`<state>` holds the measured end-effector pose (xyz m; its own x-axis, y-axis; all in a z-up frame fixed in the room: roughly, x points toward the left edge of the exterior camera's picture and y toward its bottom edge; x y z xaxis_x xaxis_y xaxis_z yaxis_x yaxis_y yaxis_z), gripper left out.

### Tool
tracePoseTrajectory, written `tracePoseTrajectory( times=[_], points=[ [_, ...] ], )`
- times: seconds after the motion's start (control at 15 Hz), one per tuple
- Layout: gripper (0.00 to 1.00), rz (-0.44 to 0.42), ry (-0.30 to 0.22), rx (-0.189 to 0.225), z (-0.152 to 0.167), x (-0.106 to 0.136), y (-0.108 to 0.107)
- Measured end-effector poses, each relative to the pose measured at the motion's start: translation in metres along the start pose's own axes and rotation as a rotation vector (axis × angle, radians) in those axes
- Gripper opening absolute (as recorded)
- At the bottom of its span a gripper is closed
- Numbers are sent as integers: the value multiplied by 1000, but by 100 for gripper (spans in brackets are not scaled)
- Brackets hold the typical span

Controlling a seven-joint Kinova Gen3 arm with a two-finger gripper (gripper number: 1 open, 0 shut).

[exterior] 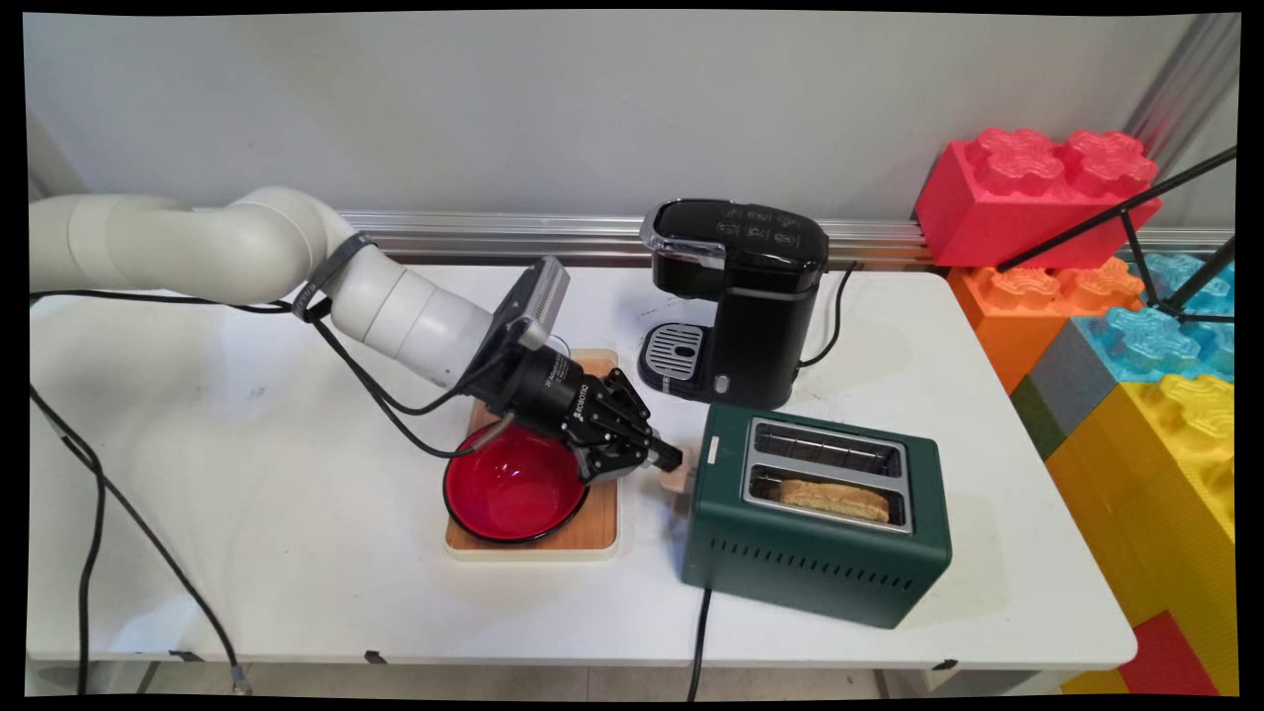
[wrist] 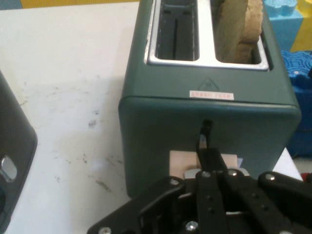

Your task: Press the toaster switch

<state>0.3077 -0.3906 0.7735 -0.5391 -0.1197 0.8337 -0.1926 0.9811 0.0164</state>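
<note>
My tool (exterior: 671,459) hard against toaster (exterior: 820,548) end; coffee machine (exterior: 736,301) close behind, red bowl (exterior: 513,489) on wooden board (exterior: 533,533) just left. I see open surface (exterior: 247,474) far left and along near edge.

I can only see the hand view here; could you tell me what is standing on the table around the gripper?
Observer: Behind the gripper a red bowl sits on a wooden board.
Operator: Thank you. What is the dark object at my left edge?
Observer: It is a black coffee machine, standing behind the green toaster, near the wall.
Operator: Does the toaster have a cord?
Observer: Yes, a black cable runs from its near side over the table's front edge.
Operator: And what are the blue shapes past the toaster?
Observer: Large toy bricks in red, orange, blue and yellow, stacked beside the table's right end.
</note>
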Motion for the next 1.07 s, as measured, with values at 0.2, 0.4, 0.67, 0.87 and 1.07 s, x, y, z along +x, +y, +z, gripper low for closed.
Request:
tracePoseTrajectory(
  times=[0.2, 0.4, 0.67, 0.87, 1.07],
  points=[
    [0, -2, -6, 3, 2, -5, -1],
    [0, -6, -12, 7, 5, -9, -2],
    [0, -11, -16, 10, 9, -14, -3],
    [0, -16, -17, 12, 12, -17, -3],
    [0, -19, -17, 16, 15, -18, -4]
  ],
)
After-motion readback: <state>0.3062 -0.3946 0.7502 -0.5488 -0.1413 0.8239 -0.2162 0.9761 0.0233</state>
